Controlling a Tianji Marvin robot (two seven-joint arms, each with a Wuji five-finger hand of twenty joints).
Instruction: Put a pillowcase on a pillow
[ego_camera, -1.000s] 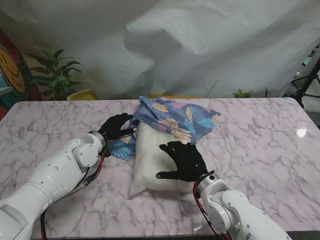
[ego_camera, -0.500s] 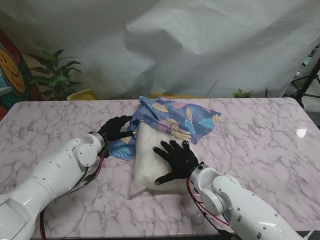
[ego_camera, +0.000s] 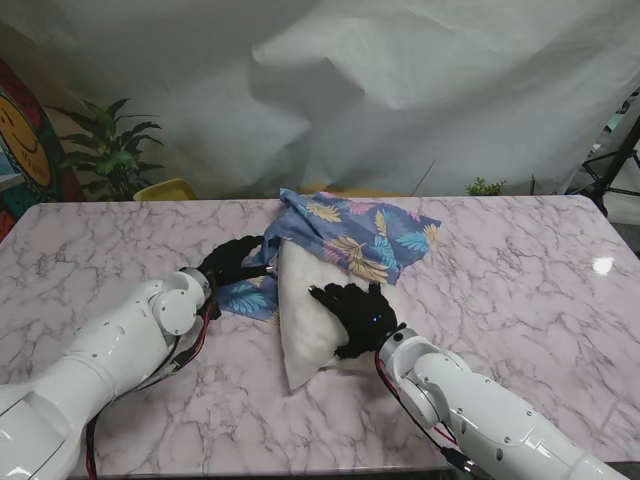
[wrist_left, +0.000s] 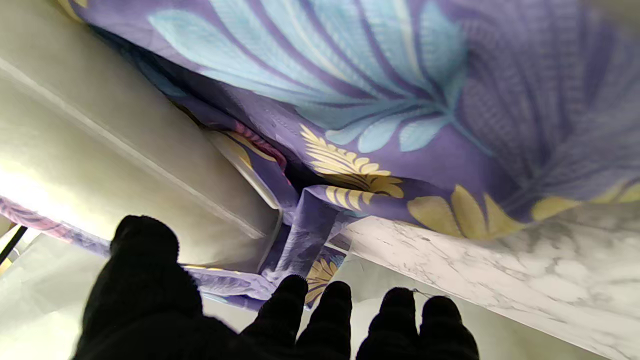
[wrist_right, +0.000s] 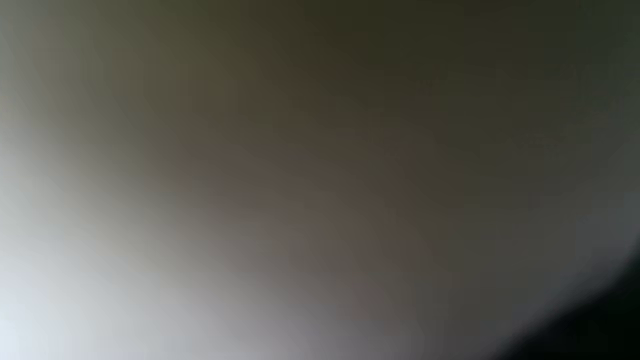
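The white pillow (ego_camera: 302, 322) is bunched up at the table's middle, its far end tucked under the blue leaf-print pillowcase (ego_camera: 352, 233). My right hand (ego_camera: 358, 316) presses against the pillow's right side, not yet gripping it. My left hand (ego_camera: 230, 262) lies at the pillowcase's left edge, partly under the cloth. In the left wrist view its fingers (wrist_left: 330, 320) are spread with nothing between them, just short of a fold of pillowcase (wrist_left: 400, 100) and the pillow's seam (wrist_left: 125, 150). The right wrist view is a blur, pressed against the pillow.
The marble table (ego_camera: 520, 290) stretches wide to both sides. A potted plant (ego_camera: 110, 150) and a yellow object (ego_camera: 165, 189) stand behind its far left edge. White drapes hang at the back. A black stand (ego_camera: 612, 160) is at the far right.
My right hand has slid left and farther away, closing on the pillow and bunching it up, so the pillow looks narrower. The left hand has stayed near the pillowcase's edge.
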